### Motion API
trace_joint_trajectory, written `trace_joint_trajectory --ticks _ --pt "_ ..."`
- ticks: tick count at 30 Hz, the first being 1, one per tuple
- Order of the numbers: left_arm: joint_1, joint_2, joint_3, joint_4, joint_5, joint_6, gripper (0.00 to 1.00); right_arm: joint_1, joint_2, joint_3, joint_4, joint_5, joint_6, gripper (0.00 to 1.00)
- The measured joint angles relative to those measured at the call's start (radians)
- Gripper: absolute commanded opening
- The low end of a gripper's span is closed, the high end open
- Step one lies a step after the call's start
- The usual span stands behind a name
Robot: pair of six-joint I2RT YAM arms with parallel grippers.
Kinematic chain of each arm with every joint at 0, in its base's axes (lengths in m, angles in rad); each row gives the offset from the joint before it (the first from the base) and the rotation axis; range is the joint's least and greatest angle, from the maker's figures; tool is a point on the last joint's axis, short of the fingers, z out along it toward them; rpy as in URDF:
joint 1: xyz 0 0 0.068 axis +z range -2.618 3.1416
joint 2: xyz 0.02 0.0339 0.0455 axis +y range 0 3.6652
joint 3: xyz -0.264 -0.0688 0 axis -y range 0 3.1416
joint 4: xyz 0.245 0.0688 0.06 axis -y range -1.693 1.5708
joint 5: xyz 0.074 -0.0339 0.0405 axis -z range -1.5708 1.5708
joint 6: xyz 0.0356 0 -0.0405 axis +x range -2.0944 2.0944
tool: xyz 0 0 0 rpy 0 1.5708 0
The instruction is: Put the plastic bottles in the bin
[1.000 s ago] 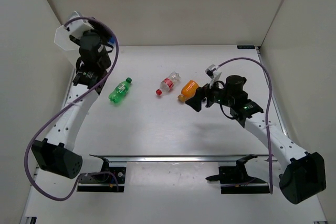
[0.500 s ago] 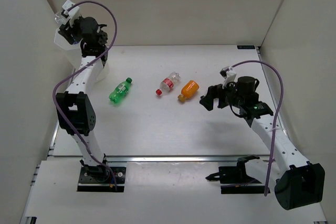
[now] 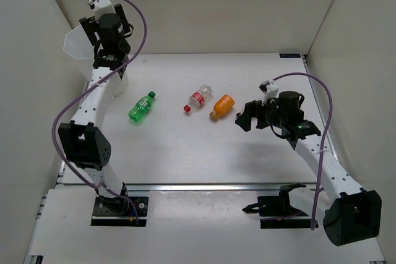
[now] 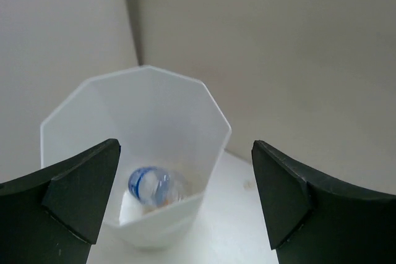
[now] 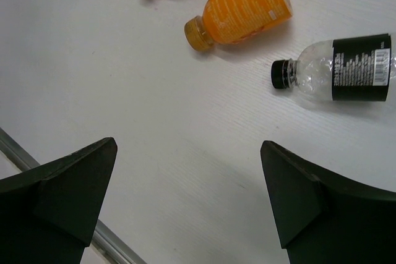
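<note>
Left gripper [image 4: 185,193]: fingers apart, nothing between them, hanging above the bin [image 4: 216,108] at the far-left corner of the table [image 3: 185,153]. One blue-labelled bottle [image 4: 148,185] lies at the bin's bottom; whatever lies beside it is too blurred to name.

Right gripper [image 5: 189,196]: fingers apart, empty, over the table right of centre.

On the table, all on their sides:
- black-labelled bottle [image 5: 346,67], nearest the right fingers
- orange bottle [image 5: 244,7], just beside it
- red-labelled bottle [image 3: 198,99]
- green bottle [image 3: 142,106], closest to the bin

Handling, judged: the clear bottles look empty, so light, thin-walled and easily dented. They are round and slick, and likely to roll if nudged. Best hold is across the labelled mid-body, jaws square to the long axis, with a modest squeeze. Avoid the tapering neck.
</note>
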Motion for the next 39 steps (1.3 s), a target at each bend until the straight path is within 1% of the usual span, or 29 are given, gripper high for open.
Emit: trace_joint_trajectory --ticks 3,6,8,11,14,17,19,23,26,27,29,30,31,32,33,34,36,37,39 --pt "-0.018 -0.081 -0.035 -0.168 0.156 -0.045 0.99 0.0 -0.016 -0.036 0.001 -0.004 0.008 0.99" --pt "-0.043 -0.186 -0.164 -0.272 0.342 -0.074 0.99 -0.002 -0.05 -0.089 0.004 -0.016 0.019 1.0" --pt "-0.06 -0.228 -0.259 -0.334 0.472 -0.083 0.99 -0.009 -0.071 -0.119 0.006 -0.031 0.028 0.99" --pt "-0.078 -0.188 -0.341 -0.428 0.605 -0.081 0.98 -0.019 -0.103 -0.156 0.011 -0.053 0.042 0.99" --pt "-0.056 -0.104 -0.424 -0.476 0.729 -0.084 0.98 -0.019 -0.127 -0.184 0.024 -0.068 0.051 0.99" --pt "-0.005 -0.047 -0.52 -0.515 0.786 -0.087 0.99 -0.018 -0.15 -0.215 0.038 -0.075 0.062 1.0" --pt "0.031 -0.021 -0.546 -0.53 0.814 -0.082 0.99 -0.02 -0.166 -0.24 0.045 -0.078 0.069 0.99" --pt "0.071 0.0 -0.529 -0.498 0.85 -0.082 0.99 -0.043 -0.182 -0.265 0.047 -0.088 0.08 1.0" --pt "0.061 0.066 -0.518 -0.498 0.841 -0.082 0.98 -0.067 -0.193 -0.275 0.057 -0.09 0.091 1.0" --pt "0.057 0.092 -0.517 -0.5 0.839 -0.084 0.99 -0.071 -0.198 -0.278 0.058 -0.09 0.094 0.99" --pt "0.053 0.139 -0.517 -0.506 0.838 -0.089 0.98 -0.079 -0.209 -0.286 0.065 -0.09 0.098 0.99" --pt "0.05 0.159 -0.515 -0.506 0.832 -0.087 0.95 -0.081 -0.215 -0.291 0.069 -0.09 0.101 0.99" --pt "0.048 0.159 -0.507 -0.505 0.832 -0.095 0.88 -0.084 -0.219 -0.293 0.069 -0.092 0.103 0.99" --pt "0.045 0.159 -0.5 -0.505 0.831 -0.103 0.85 -0.086 -0.222 -0.295 0.071 -0.092 0.106 0.99" --pt "0.042 0.159 -0.495 -0.506 0.828 -0.108 0.77 -0.088 -0.225 -0.296 0.071 -0.092 0.108 0.99" --pt "0.039 0.159 -0.493 -0.508 0.825 -0.116 0.72 -0.091 -0.226 -0.296 0.072 -0.092 0.11 0.99" --pt "0.031 0.157 -0.488 -0.516 0.811 -0.13 0.5 -0.091 -0.226 -0.296 0.075 -0.09 0.114 1.0" --pt "0.026 0.153 -0.484 -0.523 0.803 -0.132 0.45 -0.091 -0.226 -0.296 0.075 -0.089 0.116 0.99" --pt "0.012 0.135 -0.46 -0.551 0.778 -0.143 0.45 -0.087 -0.223 -0.296 0.076 -0.085 0.116 1.0"
